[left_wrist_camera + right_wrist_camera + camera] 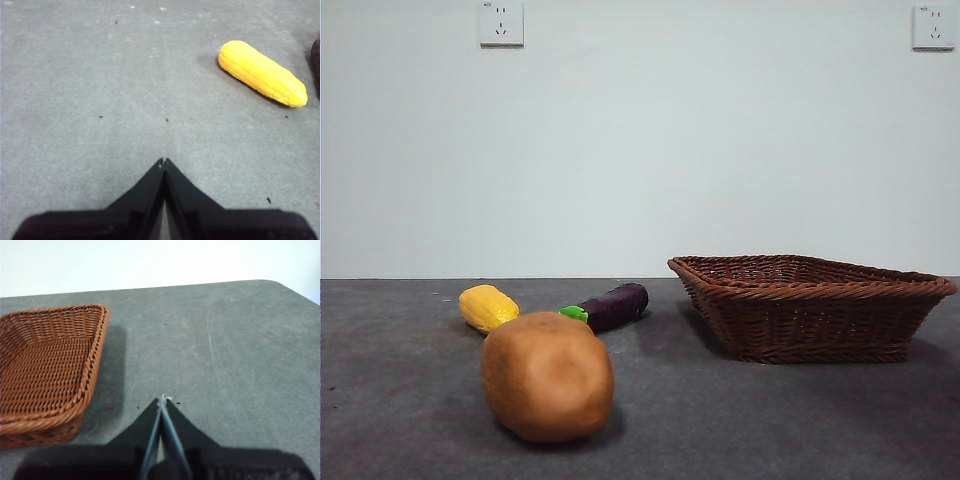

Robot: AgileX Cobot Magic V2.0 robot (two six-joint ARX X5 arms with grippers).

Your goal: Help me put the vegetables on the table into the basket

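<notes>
A large brown potato lies on the dark grey table nearest the front camera. Behind it lie a yellow corn cob and a dark-purple eggplant with a green stem. The brown wicker basket stands to the right and looks empty. My left gripper is shut and empty above bare table, with the corn cob some way beyond it. My right gripper is shut and empty beside the basket. Neither arm shows in the front view.
A white wall with two power sockets stands behind the table. The table's far edge and rounded corner show in the right wrist view. A dark thing, maybe the eggplant, sits at the picture's edge past the corn.
</notes>
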